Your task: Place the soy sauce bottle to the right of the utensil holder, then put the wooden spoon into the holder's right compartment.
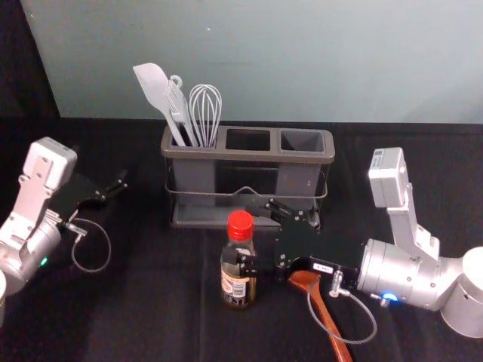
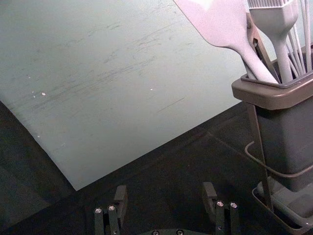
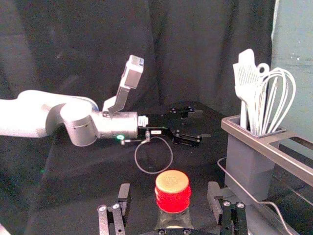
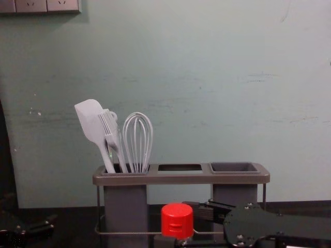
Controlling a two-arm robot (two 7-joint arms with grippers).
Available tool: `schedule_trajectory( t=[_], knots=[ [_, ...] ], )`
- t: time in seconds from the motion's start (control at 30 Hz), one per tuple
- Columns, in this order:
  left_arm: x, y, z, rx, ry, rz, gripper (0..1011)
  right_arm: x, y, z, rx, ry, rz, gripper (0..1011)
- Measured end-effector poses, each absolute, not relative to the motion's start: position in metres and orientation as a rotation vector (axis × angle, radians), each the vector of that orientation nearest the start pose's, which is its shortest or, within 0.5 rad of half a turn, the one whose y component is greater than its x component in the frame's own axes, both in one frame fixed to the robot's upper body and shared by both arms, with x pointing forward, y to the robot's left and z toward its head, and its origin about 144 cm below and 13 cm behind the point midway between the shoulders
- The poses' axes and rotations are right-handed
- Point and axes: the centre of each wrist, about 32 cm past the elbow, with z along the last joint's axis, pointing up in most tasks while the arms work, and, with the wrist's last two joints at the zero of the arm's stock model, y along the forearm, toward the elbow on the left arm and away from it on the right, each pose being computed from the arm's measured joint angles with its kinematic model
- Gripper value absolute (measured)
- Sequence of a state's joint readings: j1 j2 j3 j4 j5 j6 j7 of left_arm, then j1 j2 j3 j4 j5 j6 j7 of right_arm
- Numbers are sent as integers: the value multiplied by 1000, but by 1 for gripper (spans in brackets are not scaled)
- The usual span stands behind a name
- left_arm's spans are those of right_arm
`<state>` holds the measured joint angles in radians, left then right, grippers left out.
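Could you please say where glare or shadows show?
Head view: glare on the right arm; left wrist view: a bright patch on the spatula; right wrist view: pale sheen on the bottle cap; chest view: faint shadow beside the socket panel.

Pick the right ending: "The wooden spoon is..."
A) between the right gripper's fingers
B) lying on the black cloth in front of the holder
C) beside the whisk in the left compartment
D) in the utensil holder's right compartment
B, as the head view shows the wooden spoon lying on the black cloth, partly covered by the right arm, in front of the utensil holder.
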<state>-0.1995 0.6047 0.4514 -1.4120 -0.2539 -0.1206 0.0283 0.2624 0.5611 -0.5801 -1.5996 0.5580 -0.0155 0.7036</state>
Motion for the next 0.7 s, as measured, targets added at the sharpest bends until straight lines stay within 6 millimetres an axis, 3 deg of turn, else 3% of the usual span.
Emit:
schedule_trajectory(
  t=[0.27,0.53,0.7],
  knots=[
    [489,310,1140,304,-285,1248,1005,485,-229,1183,-55,-13,-366,995],
    [489,310,1140,304,-285,1248,1005,485,-230,1183,-54,-14,-367,816],
    [489,310,1140,304,-285,1248,1005,485,-230,1183,-54,-14,-367,647]
  ],
)
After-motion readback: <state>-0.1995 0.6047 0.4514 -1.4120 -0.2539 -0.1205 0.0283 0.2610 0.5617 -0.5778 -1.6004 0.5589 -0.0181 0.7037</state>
